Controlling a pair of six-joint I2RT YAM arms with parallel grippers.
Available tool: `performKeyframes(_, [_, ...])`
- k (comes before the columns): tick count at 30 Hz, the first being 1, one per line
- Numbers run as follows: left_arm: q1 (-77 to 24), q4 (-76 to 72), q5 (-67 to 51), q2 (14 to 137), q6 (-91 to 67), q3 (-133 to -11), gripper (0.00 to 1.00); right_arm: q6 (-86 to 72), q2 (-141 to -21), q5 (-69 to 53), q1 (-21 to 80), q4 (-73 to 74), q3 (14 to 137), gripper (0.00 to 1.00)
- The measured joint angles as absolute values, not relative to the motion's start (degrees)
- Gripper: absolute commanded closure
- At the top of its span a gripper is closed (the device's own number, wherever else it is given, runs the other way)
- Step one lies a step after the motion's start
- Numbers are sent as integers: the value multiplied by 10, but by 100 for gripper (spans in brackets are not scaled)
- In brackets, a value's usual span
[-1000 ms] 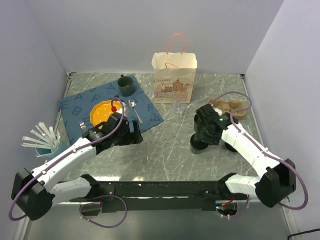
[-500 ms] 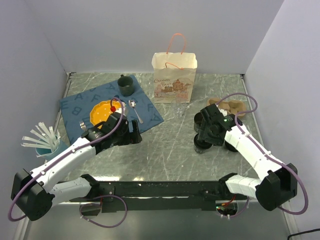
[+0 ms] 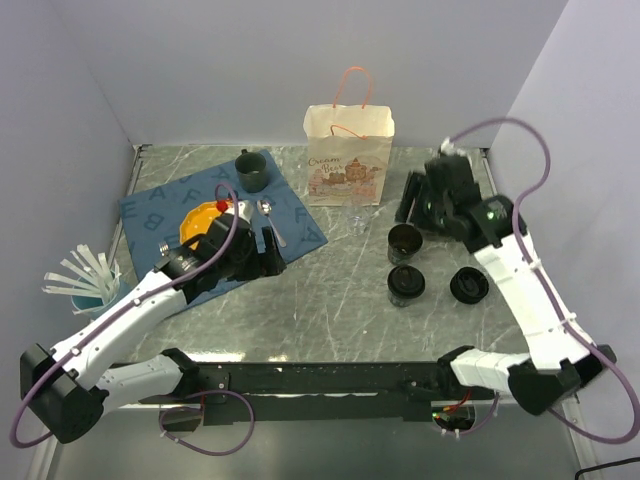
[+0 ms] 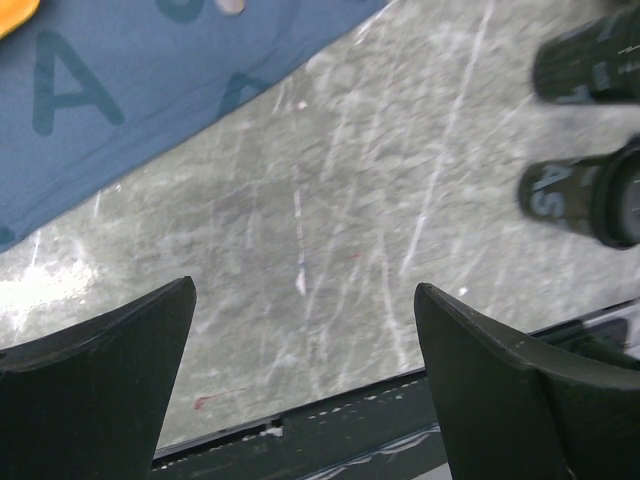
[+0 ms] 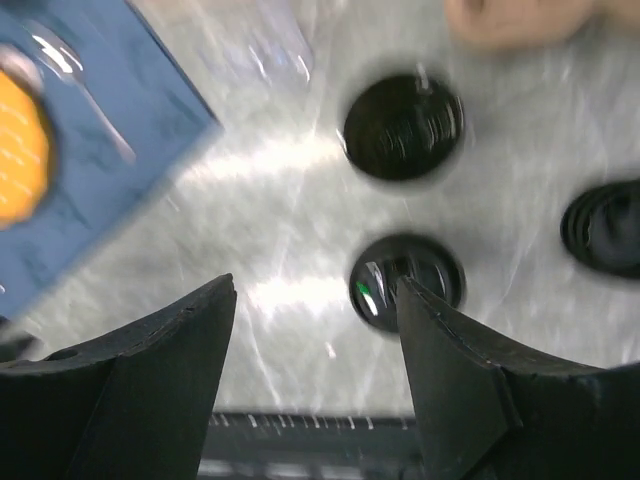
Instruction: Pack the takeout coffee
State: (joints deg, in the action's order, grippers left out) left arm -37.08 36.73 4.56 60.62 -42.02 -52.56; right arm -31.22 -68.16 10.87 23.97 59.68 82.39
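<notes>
Dark disposable cup (image 3: pixel 405 284) stands just beside a second dark cup (image 3: pixel 404 241) on the grey marbled counter (image 3: pixel 330 300), near the brown moulded-pulp tray (image 5: pixel 515 18). Right tool (image 5: pixel 315 290) above them and left tool (image 4: pixel 302 288) both gape, empty.

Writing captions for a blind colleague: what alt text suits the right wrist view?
Open, empty right pincer above a marbled table, looking down on two dark takeout cups. Blue cloth with an orange plate lies left; a black lid at the right edge.

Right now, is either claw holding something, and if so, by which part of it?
Nothing is held. The left claw and the right claw both stand open and empty.
</notes>
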Motion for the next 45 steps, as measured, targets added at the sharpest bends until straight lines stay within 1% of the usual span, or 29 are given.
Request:
performKeyframes(6, [-370, 380, 44, 610, -431, -593, 3, -256, -811, 149, 230, 535, 1014, 27])
performKeyframes(13, [-369, 413, 47, 619, -444, -637, 2, -227, -980, 175, 201, 493, 1188, 27])
performKeyframes(16, [-369, 432, 56, 620, -448, -643, 2, -251, -1026, 175, 185, 488, 1230, 27])
performKeyframes(22, [-369, 456, 63, 620, -466, -645, 1, -373, -1071, 168, 158, 497, 1248, 29])
performKeyframes(29, [-369, 460, 63, 612, -478, -645, 1, -510, -1097, 127, 157, 497, 1248, 30])
performKeyframes(36, [-369, 476, 65, 610, -477, -645, 1, -641, -1109, 101, 157, 498, 1214, 30])
performKeyframes(38, [-369, 480, 70, 610, -475, -645, 1, -667, -1117, 96, 157, 496, 1214, 34])
performKeyframes(39, [-369, 481, 71, 610, -473, -645, 1, -675, -1120, 95, 157, 496, 1214, 40])
performKeyframes(41, [-369, 484, 75, 610, -471, -645, 2, -686, -1130, 93, 157, 495, 1215, 49])
performKeyframes(42, [-369, 485, 76, 610, -470, -645, 2, -692, -1136, 91, 157, 492, 1216, 55])
performKeyframes(44, [-369, 487, 78, 609, -465, -645, 2, -699, -1145, 89, 157, 486, 1216, 62])
performKeyframes(45, [-369, 487, 79, 609, -462, -645, 2, -703, -1146, 87, 157, 486, 1216, 70])
